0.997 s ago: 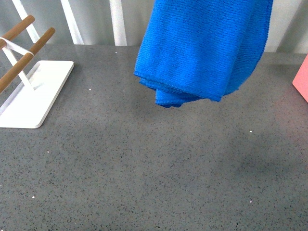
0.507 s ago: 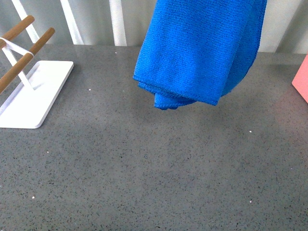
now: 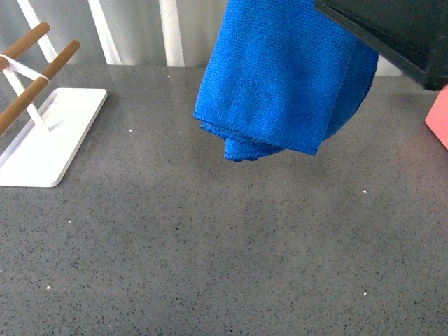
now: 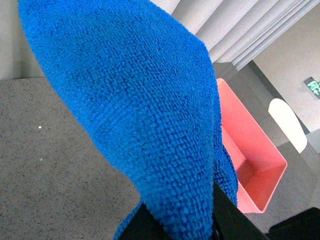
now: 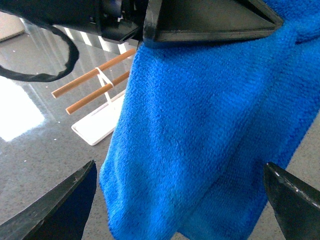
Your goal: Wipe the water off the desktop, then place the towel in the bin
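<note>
While we were watching the front view, a chunky black arm part point(image 3: 392, 35) slid in at the top corner farthest from the white flat rack base with its two wooden rods point(image 3: 49, 133). It wasn't in shot half a second ago. It now covers the upper edge of the bright blue terry towel point(image 3: 287, 77), which has barely shifted, maybe pulled a touch narrower. We can't say for sure which arm it is, but coming from that side we'd bet on the right one.

The right wrist view fits that. The right gripper point(image 5: 179, 165) is spread wide, one dark finger on each side of the hanging cloth, gripping nothing. Above it the left gripper point(image 5: 210, 27) shows as a black wedge, and the towel drops straight out from under it, so we read it as clamped on the towel's top. The left wrist view is mostly blue pile right up against the lens.

To us this looks like a handover, or a second grip, before the drop into the pink plastic bin point(image 4: 250, 160). The bin sits beyond the towel, on the far side from the rack.

The towel hangs clear of the dark grey speckled desktop point(image 3: 210, 245). It's doubled over, floppy, with the stitched hem at the bottom corner. We can't spot any water on the desktop from here.
</note>
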Tool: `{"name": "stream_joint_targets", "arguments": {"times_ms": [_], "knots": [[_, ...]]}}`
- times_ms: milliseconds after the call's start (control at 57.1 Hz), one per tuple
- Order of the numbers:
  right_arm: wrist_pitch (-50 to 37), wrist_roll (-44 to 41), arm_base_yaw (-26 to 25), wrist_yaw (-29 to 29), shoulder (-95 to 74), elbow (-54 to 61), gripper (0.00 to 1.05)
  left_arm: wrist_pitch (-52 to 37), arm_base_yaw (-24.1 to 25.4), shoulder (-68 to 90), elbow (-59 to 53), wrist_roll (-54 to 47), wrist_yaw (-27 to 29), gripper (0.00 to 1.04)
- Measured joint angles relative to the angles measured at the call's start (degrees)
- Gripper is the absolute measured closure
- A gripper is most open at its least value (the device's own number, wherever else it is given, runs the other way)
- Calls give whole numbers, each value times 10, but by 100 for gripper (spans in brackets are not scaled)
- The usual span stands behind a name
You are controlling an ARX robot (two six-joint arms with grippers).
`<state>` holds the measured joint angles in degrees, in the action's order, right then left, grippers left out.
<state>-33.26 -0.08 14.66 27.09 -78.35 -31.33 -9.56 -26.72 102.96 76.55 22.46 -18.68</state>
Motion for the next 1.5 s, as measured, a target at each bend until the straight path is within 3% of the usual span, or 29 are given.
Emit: {"name": "stream_joint_targets", "arguments": {"times_ms": [420, 717, 997, 1225, 1312, 1505], "knots": [[-10, -7, 14, -35, -80, -60, 9, 4, 0, -4, 1, 15, -8, 99], [-13, -5, 21, -39, -82, -66, 50, 12, 4, -6, 1, 15, -6, 99], [-17, 0, 8, -35, -75, -67, 99, 18, 3, -6, 2, 15, -3, 99], [-18, 6, -12, -27, -68, -70, 102, 23, 3, -6, 3, 15, 3, 99], [-17, 6, -20, -24, -65, -73, 102, 23, 3, -7, 3, 16, 3, 90], [-12, 11, -40, -19, -59, -77, 102, 23, 12, -11, 2, 18, 3, 56]]}}
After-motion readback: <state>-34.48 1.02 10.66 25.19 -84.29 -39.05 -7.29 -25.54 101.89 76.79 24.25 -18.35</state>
